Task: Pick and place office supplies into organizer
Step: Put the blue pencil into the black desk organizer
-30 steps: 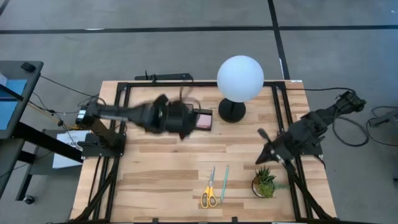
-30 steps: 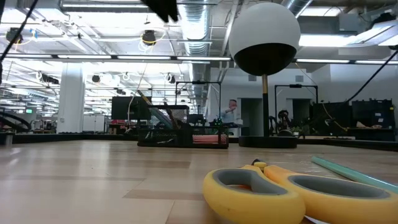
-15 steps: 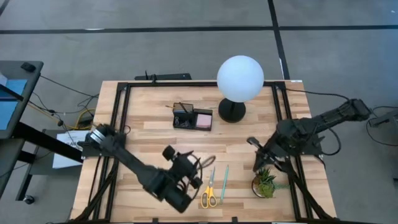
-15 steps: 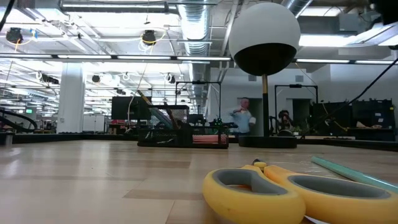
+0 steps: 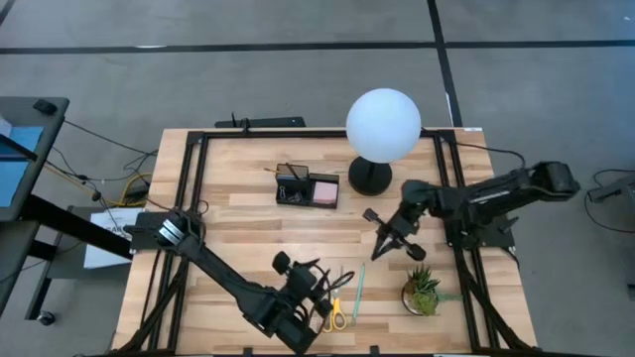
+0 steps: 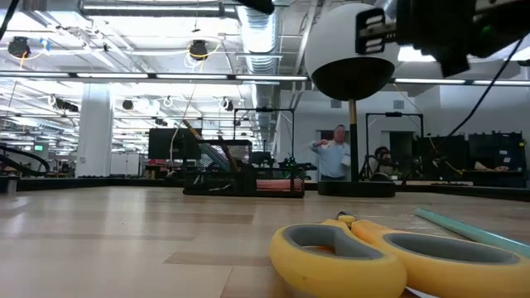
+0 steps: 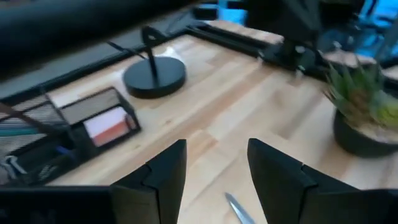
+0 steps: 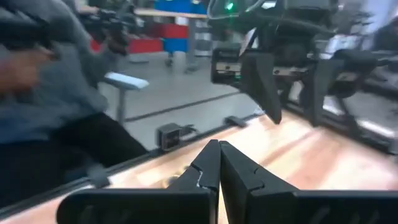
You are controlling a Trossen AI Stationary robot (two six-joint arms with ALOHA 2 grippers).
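Hovering well above the near edge of the table, my left gripper sits right beside the yellow-handled scissors, fingers apart with nothing between them. From the left wrist view I see bare wood in the gap and what may be a blade tip just ahead, though that part is blurred.

Scissors lie flat near the front edge, handles toward the low camera. Teal pen lies just beside them on the right arm's side, roughly parallel.

Organizer stands well apart from both, toward the far side of the table, just beside the lamp's black base. Pink sticky pad is in its lower compartment on the lamp side; thin dark items stand tilted in the cup section.

Right gripper is out over the table between the lamp base and the potted plant, fingers pressed together, carrying nothing.

A person stands in the room far behind the table.
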